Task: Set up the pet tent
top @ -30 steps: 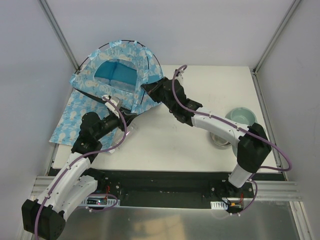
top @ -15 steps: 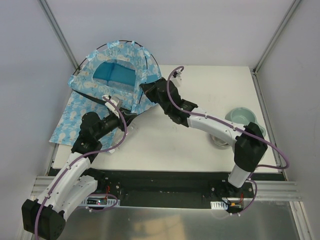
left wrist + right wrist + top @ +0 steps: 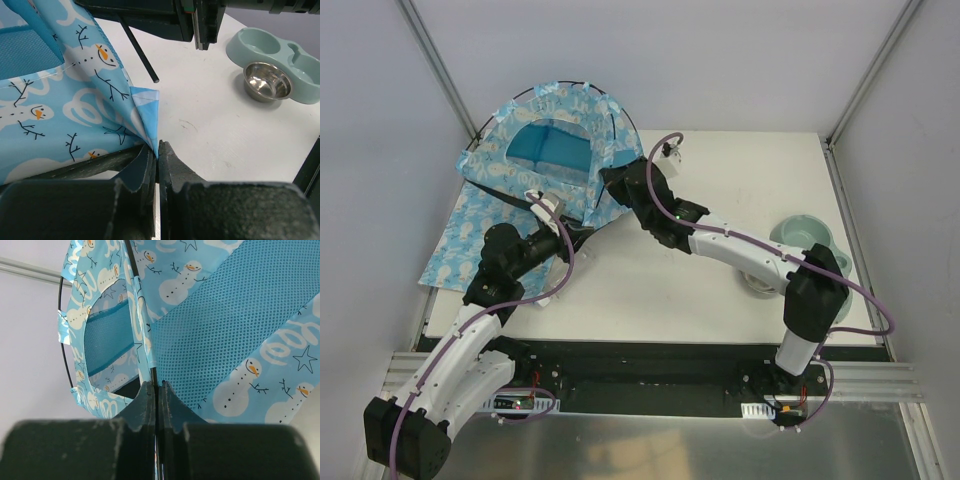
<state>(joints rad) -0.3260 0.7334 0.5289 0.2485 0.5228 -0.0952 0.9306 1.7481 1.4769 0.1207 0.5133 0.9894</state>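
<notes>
At 9 o'clock the mat (image 3: 450, 240) hangs over the table's (image 3: 740, 170) left edge. The left gripper (image 3: 157, 150) is pinched tight on the pet tent's (image 3: 555, 100) near corner hem and has not moved. The tent stands at 11 o'clock, its back past the far-left corner. The right gripper (image 3: 157, 387) is clamped on the black pole (image 3: 140, 52), whose tip is free. This arm has hardly moved and the tent barely shifted, so the pole end probably still needs seating. Open room runs from 12 to 2 o'clock, and the feeder dish (image 3: 800, 235) sits at 3.

Table (image 3: 740, 180) centre free; pet tent (image 3: 570, 105) blocks far-left; feeder (image 3: 240, 42) right.
</notes>
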